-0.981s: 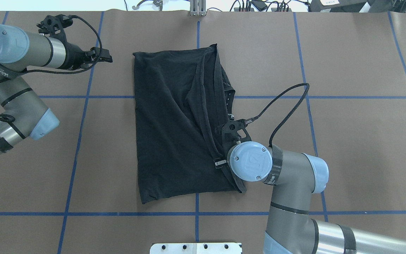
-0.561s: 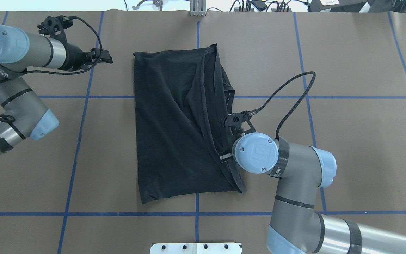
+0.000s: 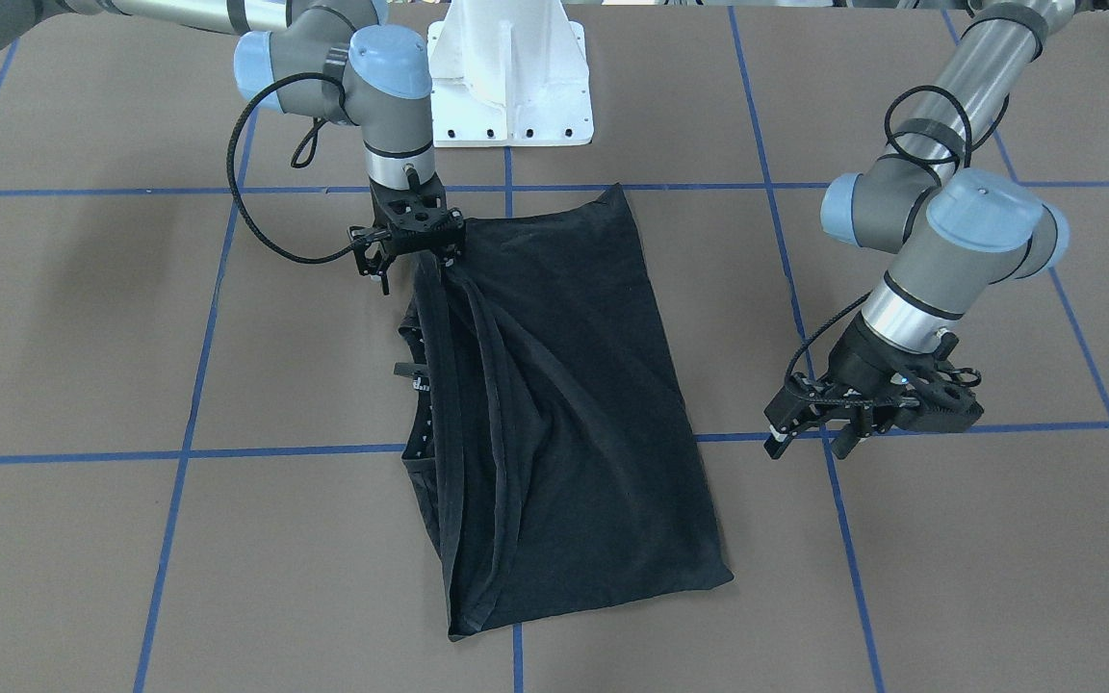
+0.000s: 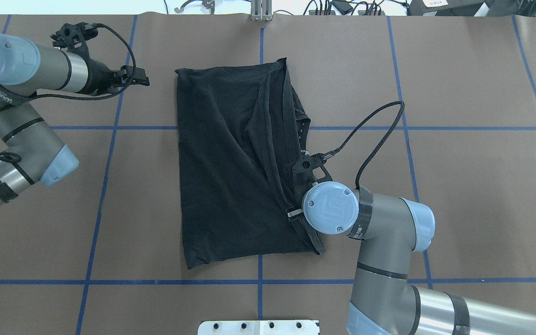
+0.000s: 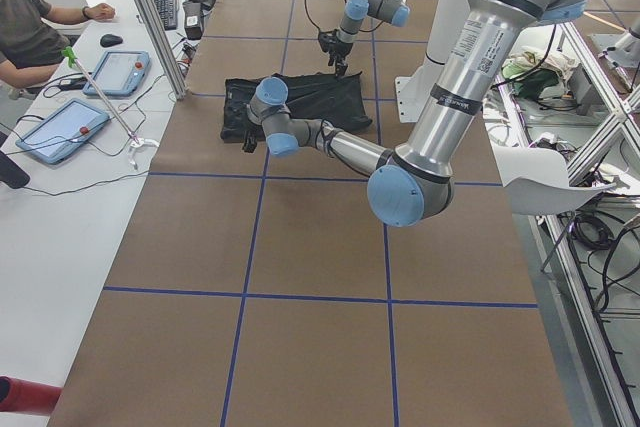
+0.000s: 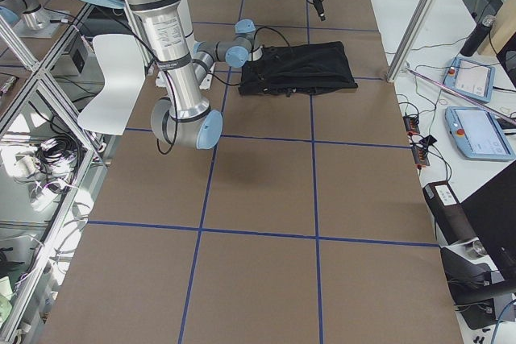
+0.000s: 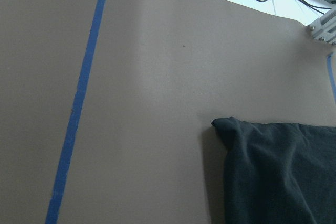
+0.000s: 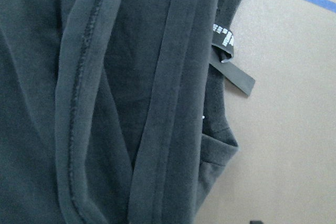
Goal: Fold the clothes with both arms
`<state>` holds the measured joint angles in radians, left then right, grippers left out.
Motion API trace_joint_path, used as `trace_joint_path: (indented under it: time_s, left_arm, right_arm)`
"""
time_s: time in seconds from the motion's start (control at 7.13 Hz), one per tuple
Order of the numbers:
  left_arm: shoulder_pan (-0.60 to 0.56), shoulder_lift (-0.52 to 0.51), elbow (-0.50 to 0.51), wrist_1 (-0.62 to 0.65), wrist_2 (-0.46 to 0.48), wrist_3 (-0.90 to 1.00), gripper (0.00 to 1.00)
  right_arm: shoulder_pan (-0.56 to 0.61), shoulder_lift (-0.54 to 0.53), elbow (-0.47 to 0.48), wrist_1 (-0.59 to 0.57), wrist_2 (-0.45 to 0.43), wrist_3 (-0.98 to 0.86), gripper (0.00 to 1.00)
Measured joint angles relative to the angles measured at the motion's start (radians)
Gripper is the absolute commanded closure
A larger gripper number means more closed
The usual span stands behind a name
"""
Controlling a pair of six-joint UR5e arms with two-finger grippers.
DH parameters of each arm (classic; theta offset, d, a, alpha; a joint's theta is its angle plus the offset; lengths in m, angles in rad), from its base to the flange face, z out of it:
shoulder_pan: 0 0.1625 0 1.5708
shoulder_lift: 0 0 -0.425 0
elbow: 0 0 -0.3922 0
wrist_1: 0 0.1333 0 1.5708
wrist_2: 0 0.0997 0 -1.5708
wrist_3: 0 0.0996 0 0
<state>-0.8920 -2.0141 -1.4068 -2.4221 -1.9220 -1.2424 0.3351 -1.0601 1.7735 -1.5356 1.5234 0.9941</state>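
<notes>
The black T-shirt (image 4: pixel 231 163) lies folded lengthwise in the middle of the brown table, with neither graphic nor logo showing. Its doubled hem runs along its right side (image 8: pixel 173 103), where a small neck label (image 8: pixel 233 74) sticks out. My right gripper (image 4: pixel 296 213) points down at that edge near the shirt's near end, mostly hidden under its wrist. In the front view (image 3: pixel 429 260) the folds gather up into it, so it looks shut on the cloth (image 3: pixel 564 414). My left gripper (image 4: pixel 141 77) hovers open and empty, left of the shirt's far left corner (image 7: pixel 220 124).
The white pedestal base (image 3: pixel 511 77) stands at the robot's edge of the table. Blue tape lines (image 4: pixel 110 128) cross the brown mat. A metal post (image 4: pixel 261 9) and cables sit beyond the far edge. An operator (image 5: pixel 30 27) sits at a side desk with tablets.
My right wrist shifted a little right and away, then came back over the shirt's right edge, and its cable swung. The shirt and my left arm have hardly moved.
</notes>
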Motion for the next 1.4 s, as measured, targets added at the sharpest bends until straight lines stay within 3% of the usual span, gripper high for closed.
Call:
trace_joint_path:
  time_s: [0.56,1.4]
  left_arm:
    - [0.003,-0.004,-0.001,0.001,-0.001,-0.005,0.0]
    - [0.005,-0.009,-0.004,0.003,-0.003,-0.011,0.0]
  right_arm:
    - [-0.009,0.011,-0.033,-0.001,0.01,-0.002,0.21]
    - [0.07,-0.016,-0.023,0.0,0.118,-0.08,0.22]
